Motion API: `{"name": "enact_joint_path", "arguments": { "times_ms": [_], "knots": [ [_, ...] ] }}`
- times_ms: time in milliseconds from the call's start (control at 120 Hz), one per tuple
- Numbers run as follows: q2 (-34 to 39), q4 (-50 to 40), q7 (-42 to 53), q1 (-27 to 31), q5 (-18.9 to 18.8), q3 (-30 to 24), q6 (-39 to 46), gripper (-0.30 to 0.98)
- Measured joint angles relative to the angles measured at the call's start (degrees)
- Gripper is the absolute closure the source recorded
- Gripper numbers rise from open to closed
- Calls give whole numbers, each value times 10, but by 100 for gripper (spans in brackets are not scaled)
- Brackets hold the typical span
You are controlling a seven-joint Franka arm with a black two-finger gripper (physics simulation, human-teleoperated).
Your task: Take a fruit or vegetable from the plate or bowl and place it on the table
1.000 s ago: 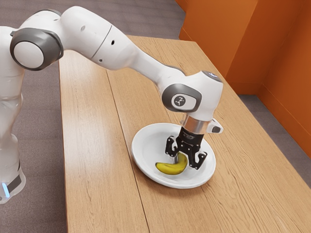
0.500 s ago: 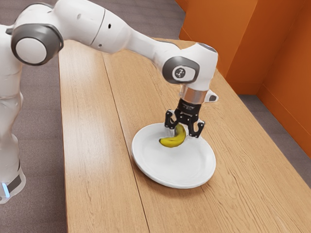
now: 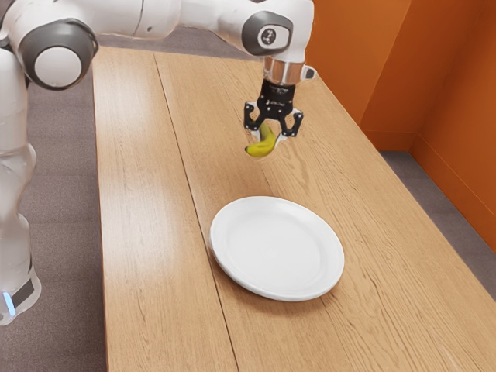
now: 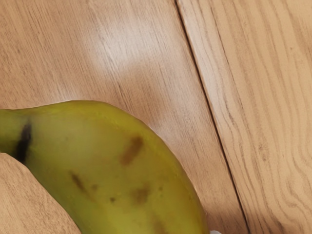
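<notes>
While gripper (image 3: 269, 133) has banana (image 3: 262, 146) clamped midair, plate rim (image 3: 218, 242) well apart, wide tbl. (image 3: 147, 232) margin around it

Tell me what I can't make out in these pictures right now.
- Banana: both ends, cut off by the wrist view's left and lower edges.
- Gripper: exact finger contact, too small in the exterior view.
- Arm and table: cut off by the exterior view's edges.
</notes>
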State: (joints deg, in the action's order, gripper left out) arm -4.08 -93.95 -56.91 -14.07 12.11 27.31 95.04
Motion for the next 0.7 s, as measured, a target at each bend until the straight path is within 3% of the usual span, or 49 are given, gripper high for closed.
{"name": "enact_joint_path", "arguments": {
  "times_ms": [217,408,700],
  "knots": [
    [4,1,5,18,1,36,-26,50],
    [0,2,10,-2,0,36,-30,15],
    [-1,21,19,3,0,36,-32,2]
  ]
}}
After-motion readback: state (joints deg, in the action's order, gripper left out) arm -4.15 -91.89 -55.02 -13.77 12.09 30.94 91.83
